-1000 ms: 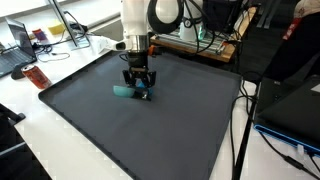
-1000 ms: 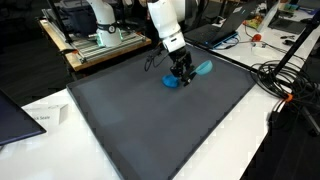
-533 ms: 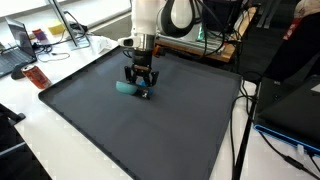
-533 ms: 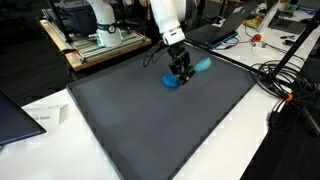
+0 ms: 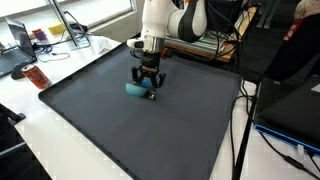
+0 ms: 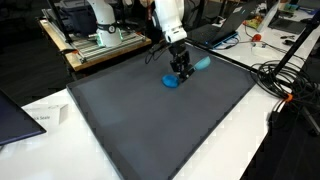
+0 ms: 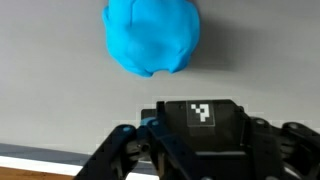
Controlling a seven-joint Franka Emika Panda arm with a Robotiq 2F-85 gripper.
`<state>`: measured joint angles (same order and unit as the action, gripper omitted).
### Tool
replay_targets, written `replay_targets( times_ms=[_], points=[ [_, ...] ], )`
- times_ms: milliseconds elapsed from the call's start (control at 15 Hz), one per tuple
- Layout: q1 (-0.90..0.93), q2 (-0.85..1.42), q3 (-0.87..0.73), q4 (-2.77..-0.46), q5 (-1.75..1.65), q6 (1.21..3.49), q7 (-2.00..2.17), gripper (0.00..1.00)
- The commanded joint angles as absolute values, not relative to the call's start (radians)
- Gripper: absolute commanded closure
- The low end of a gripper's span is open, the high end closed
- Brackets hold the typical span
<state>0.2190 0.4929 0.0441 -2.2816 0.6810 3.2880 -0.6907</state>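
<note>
One dark mat (image 5: 120,130) lies under the gripper and spreads wide on every side of it. One white arm (image 5: 160,15) comes down onto it. Its upper part is cut off by the top edge in both exterior views.

The one gripper (image 6: 181,74) points down at a slant, almost at the mat. Its jaws are drawn together about the handle of the one blue tool (image 6: 172,82). The grip itself is hidden behind the black fingers, and only a sliver of blue shows between them in the wrist view.

The tool lies low on the mat. A separate soft blue lump lies just beside the gripper on one side. In an exterior view the tool's broad end runs out the opposite side.

In the wrist view the lump (image 7: 152,38) fills the top, cut by the frame edge. The handle is covered by the gripper body. What kind of tool it is I cannot tell.
</note>
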Motion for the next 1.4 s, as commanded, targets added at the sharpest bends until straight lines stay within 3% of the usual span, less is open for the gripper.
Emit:
replay_targets(
  times_ms=[0, 200, 267, 400, 933, 1333],
  points=[
    [0.223, 0.492, 0.042, -2.284, 0.679, 3.288, -0.688, 0.40],
    [0.224, 0.490, 0.038, -2.284, 0.678, 3.288, -0.688, 0.40],
    [0.224, 0.490, 0.037, -2.284, 0.678, 3.288, -0.688, 0.65],
    [0.282, 0.495, -0.041, -2.315, 0.439, 3.317, -0.478, 0.65],
    [0.806, 0.567, -0.500, -2.287, 0.582, 3.247, -0.492, 0.65],
    [1.169, 0.659, -0.830, -2.251, 0.543, 3.011, -0.345, 0.65]
  ],
)
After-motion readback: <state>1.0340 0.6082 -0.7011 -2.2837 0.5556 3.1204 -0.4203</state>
